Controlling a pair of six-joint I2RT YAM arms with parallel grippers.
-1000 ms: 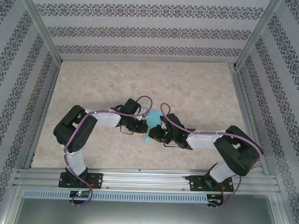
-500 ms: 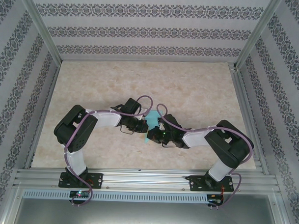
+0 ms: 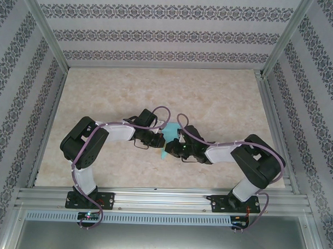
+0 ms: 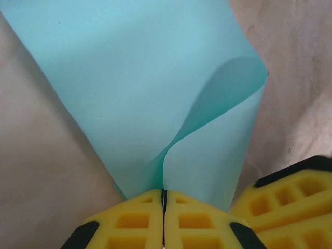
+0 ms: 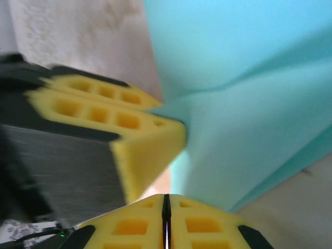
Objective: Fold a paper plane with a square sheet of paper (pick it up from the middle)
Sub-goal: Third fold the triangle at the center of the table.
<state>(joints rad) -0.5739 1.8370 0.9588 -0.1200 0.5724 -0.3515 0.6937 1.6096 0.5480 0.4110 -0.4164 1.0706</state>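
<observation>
**Left gripper pinching the teal sheet near mid-worktop**

Both arms are bending with elbows outward and reaching inward, meeting slightly toward the near edge from the centre of the beige marbled worktop (image 3: 211, 93). The left gripper (image 3: 156, 139) is pressing its yellow fingers (image 4: 135, 223) fully together on the thin teal square sheet of paper (image 4: 135, 88), which is rising from them and curling over. The right gripper (image 3: 175, 150) is likewise closed tight, with the sheet running down behind its fingertips. From above, slivers of teal are peeking out between the two grippers, while the left wrist view is revealing the curl.
</observation>
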